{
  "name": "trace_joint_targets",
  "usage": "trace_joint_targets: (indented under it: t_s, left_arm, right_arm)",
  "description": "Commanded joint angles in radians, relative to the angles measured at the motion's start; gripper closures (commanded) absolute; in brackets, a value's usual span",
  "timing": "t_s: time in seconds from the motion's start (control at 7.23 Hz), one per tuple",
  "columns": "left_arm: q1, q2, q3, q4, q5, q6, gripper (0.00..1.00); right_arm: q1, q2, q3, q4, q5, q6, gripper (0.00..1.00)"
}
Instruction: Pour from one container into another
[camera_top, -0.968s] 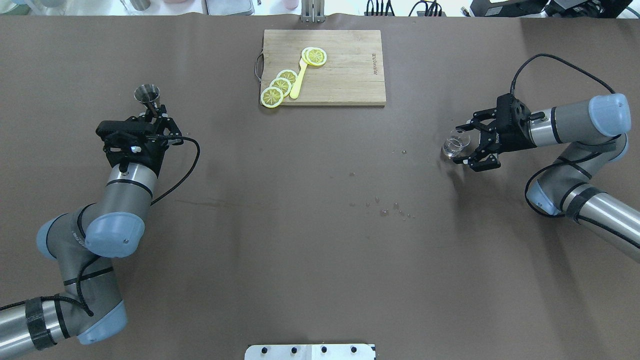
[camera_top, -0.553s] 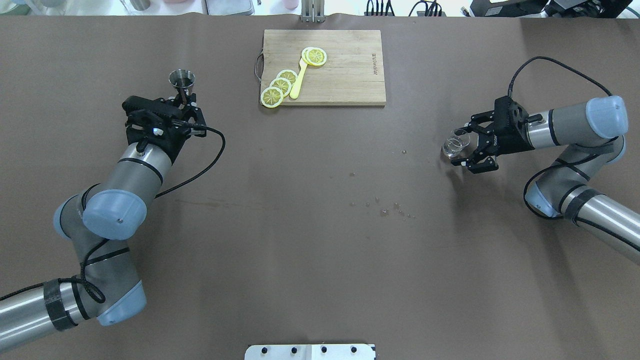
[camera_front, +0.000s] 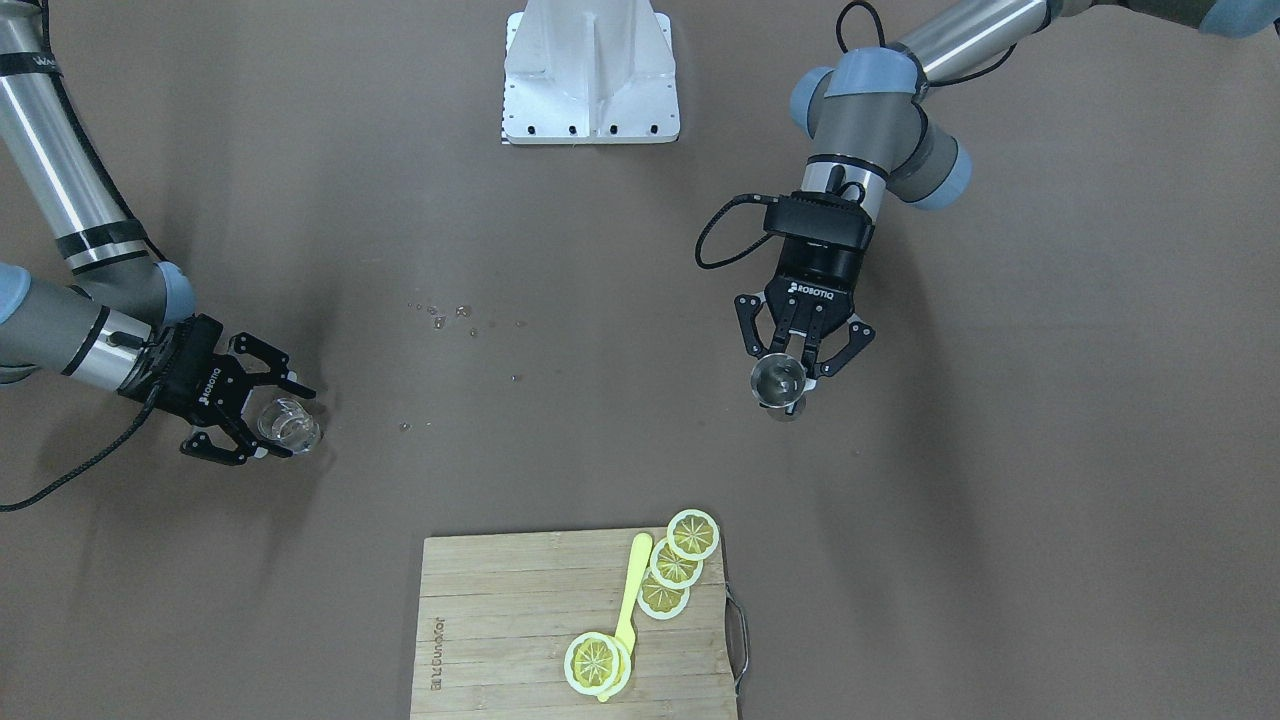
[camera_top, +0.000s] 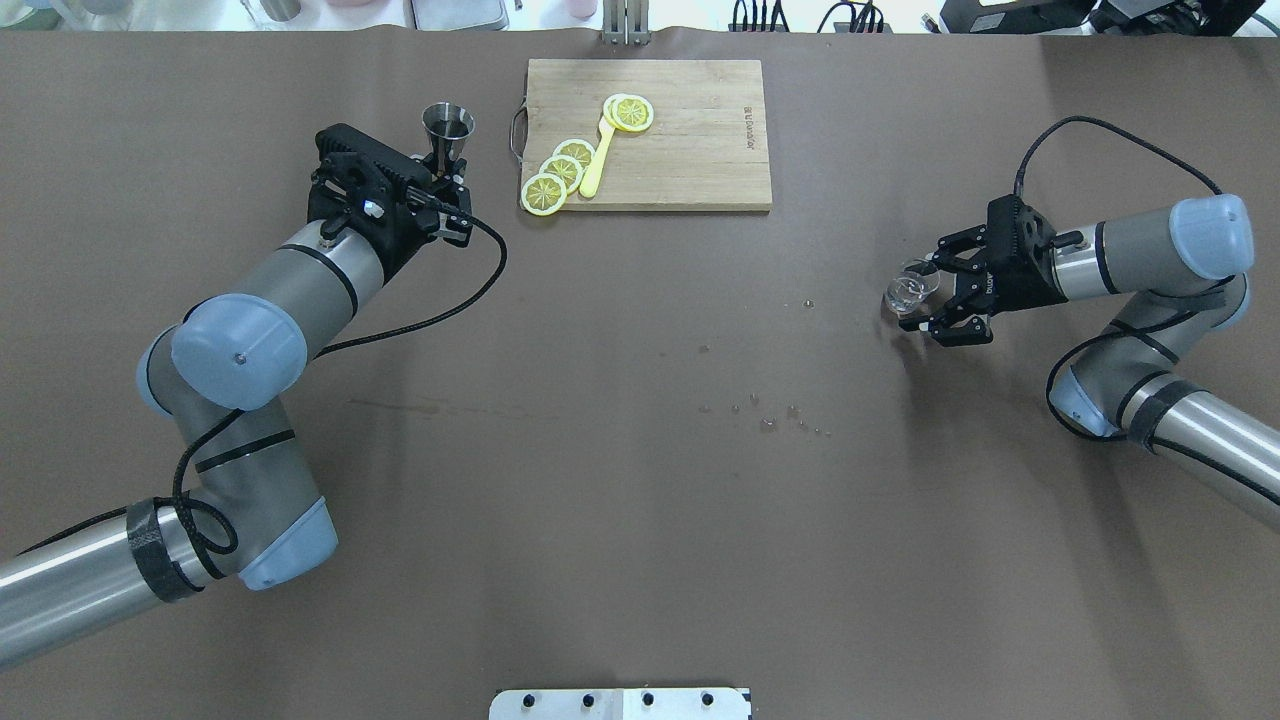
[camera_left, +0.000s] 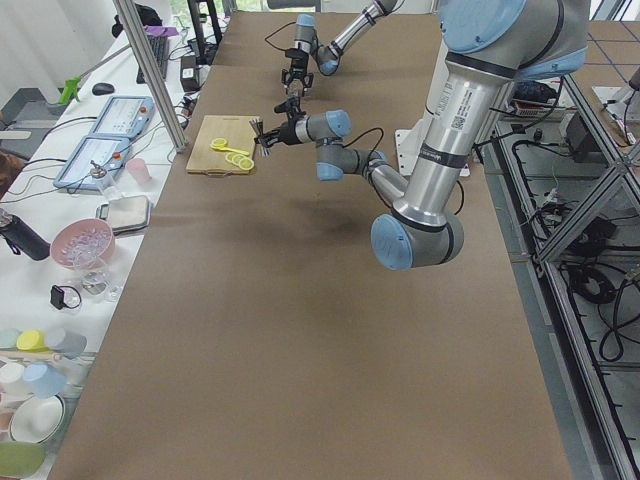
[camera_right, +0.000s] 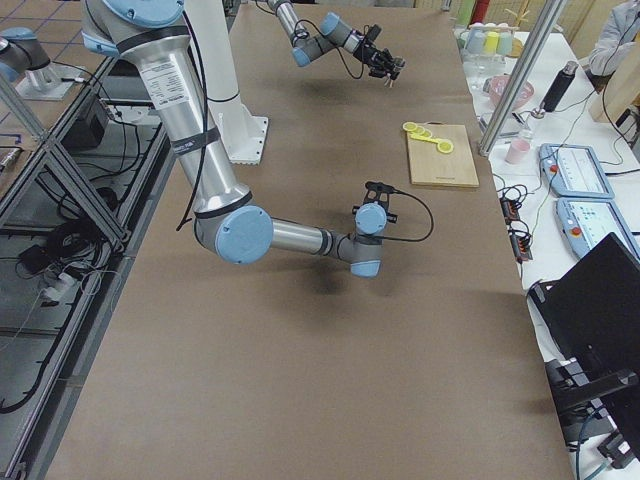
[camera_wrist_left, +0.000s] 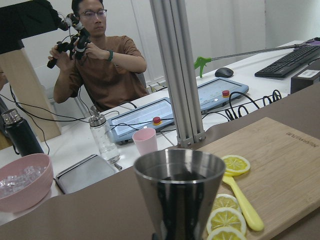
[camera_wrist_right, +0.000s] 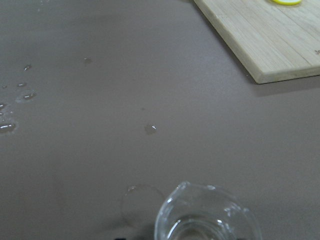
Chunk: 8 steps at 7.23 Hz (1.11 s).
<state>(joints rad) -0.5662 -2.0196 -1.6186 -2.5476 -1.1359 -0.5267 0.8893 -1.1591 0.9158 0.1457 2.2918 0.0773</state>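
The steel jigger (camera_top: 447, 124) stands upright, with my left gripper (camera_top: 443, 178) shut on its lower half just left of the cutting board. It fills the left wrist view as the jigger (camera_wrist_left: 180, 197), and from the front the jigger (camera_front: 778, 381) sits between the left gripper (camera_front: 792, 392) fingers. The clear glass cup (camera_top: 909, 290) with some liquid is at the right of the table, with my right gripper (camera_top: 926, 296) closing around it. The cup (camera_front: 288, 424) appears in the right gripper (camera_front: 278, 428), and the cup's rim (camera_wrist_right: 207, 216) shows low in the right wrist view.
A wooden cutting board (camera_top: 700, 150) at the table's far middle carries lemon slices (camera_top: 560, 170) and a yellow spoon (camera_top: 596, 165). Water droplets (camera_top: 770, 415) dot the brown table between the arms. A white mount plate (camera_top: 620, 703) sits at the near edge.
My left arm has carried the jigger to the right and farther away, up to the cutting board's left edge. The right gripper with the cup has hardly shifted.
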Motion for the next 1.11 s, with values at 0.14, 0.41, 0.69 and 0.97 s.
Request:
trace_joint_targets:
  t_s: [0.14,0.41,0.69,0.97]
  left_arm:
    - [0.002,-0.036,0.005,-0.01,-0.175,0.056,1.0]
    - [0.011,-0.034,0.064,-0.136,-0.247,0.057,1.0]
    - [0.029,-0.036,0.078,-0.196,-0.271,0.057,1.0]
    - [0.1,-0.123,0.173,-0.297,-0.274,0.123,1.0]
  right_arm:
    - [-0.003,-0.002,0.0,0.0,0.0,0.001,0.25]
    - [-0.003,-0.004,0.002,-0.002,0.0,0.001,0.31]
    - [-0.003,-0.004,0.002,0.0,0.0,0.001,0.39]
    - [-0.003,-0.005,0.003,0.0,0.0,0.001,0.45]
